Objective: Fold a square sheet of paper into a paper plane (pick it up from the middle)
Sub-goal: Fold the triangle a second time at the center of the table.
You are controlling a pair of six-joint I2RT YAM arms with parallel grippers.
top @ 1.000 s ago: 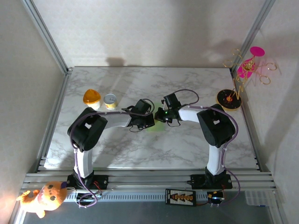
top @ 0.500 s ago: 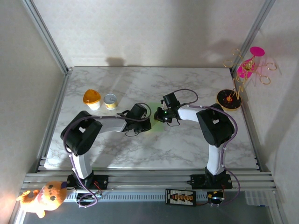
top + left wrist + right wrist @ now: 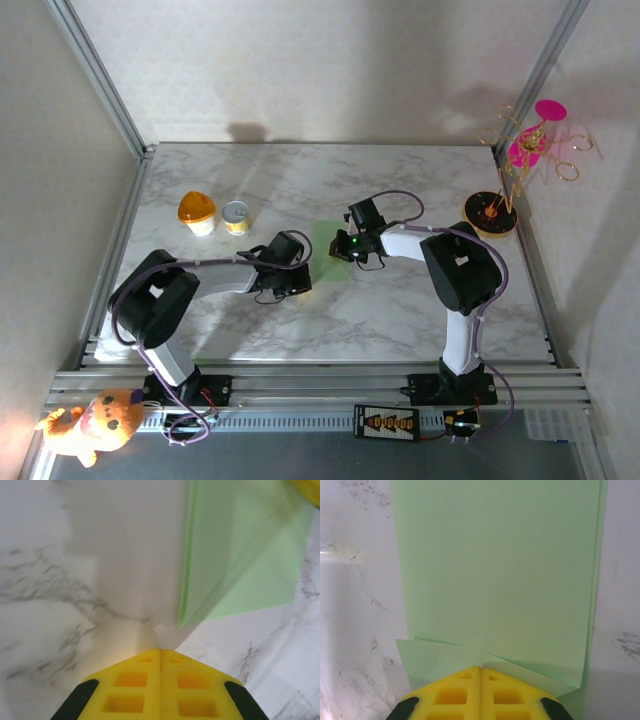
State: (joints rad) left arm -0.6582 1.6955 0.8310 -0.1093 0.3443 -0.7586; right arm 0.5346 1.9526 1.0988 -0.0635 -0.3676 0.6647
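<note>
Black-and-white arms [image 3: 455, 340], purple cables [image 3: 400, 194]

The square sheet of paper [image 3: 495, 570] is plain pale green, unmarked. The table [image 3: 400, 310] beneath is white marble with grey veins. The left gripper [image 3: 160, 655] and right gripper [image 3: 481, 671] are bright yellow, edged black. Upper left overhead, an orange-lidded cup [image 3: 197, 211]; far right, a pink-and-gold ornament stand [image 3: 520, 150].

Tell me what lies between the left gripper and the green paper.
Bare marble table, a short stretch, between the left gripper and the near corner of the green paper, in the left wrist view.
</note>
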